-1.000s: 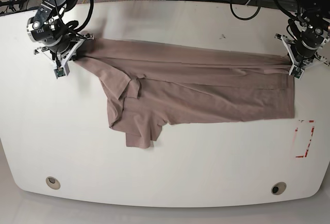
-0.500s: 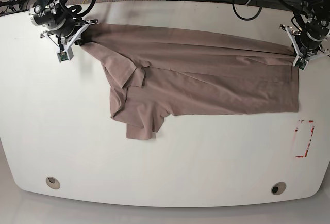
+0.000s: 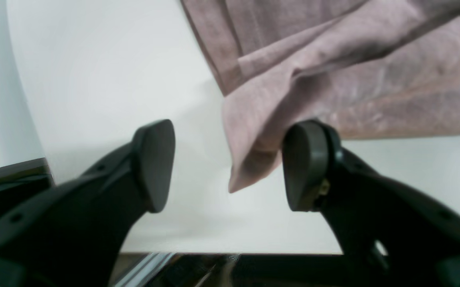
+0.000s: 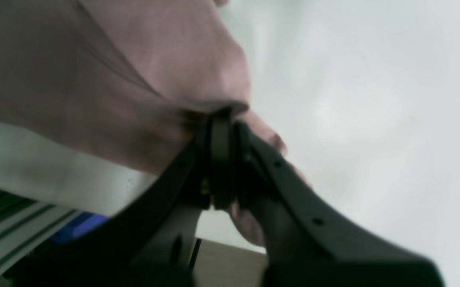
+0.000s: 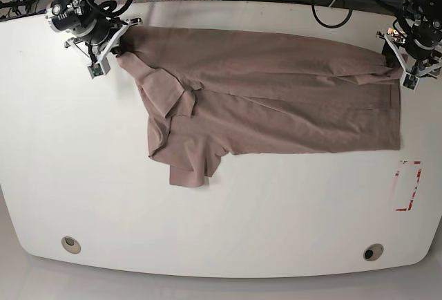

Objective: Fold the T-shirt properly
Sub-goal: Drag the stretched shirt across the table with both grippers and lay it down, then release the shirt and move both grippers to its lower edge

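the shirt point(image 5: 276, 99) lies flat on the table point(image 5: 221, 224), long axis running 9 to 3 o'clock, sleeve point(image 5: 190, 169) hanging toward 6. my right pincer point(image 4: 230, 159) is pinched tight on its 10 o'clock corner. my left pincer point(image 3: 230, 163) gapes wide, a loose corner between the jaws.

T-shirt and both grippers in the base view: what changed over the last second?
Both grippers carried the top edge of the dusty mauve-brown short-sleeved T-shirt toward the far side of the white table, spreading the fabric wider. The left gripper has opened, its fingers spread apart, with the shirt corner lying loose between them. The right gripper stays clamped on the cloth. The folded sleeve section near the table's middle was dragged a short way toward the far side too.
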Motion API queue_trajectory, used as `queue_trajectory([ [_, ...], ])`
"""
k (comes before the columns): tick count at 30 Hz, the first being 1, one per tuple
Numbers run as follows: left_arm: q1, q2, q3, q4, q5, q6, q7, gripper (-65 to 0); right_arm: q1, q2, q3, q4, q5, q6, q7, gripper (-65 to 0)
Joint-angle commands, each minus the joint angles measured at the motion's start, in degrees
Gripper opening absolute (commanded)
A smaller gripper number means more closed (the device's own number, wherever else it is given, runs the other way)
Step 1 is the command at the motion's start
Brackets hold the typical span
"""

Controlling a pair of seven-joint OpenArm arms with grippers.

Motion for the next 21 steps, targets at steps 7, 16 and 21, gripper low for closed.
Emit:
queue_trajectory([
  [7,-5.5,-1.3,-3.6,-1.1,-8.9,0.4,4.9,-27.1,0.5,0.3,0.2,1.1,0.6,-0.1,0.4,-64.4],
  [16,-8.1,-1.4,-1.3,-2.5,-9.1,0.4,11.9,-27.1,1.5,0.3,0.2,1.1,0.3,-0.1,0.4,-64.4],
  [21,-9.4,-1.3,-3.3,-2.7,-9.1,0.4,12.9,-27.1,1.8,0.2,0.2,1.1,0.2,-0.1,0.4,-64.4],
])
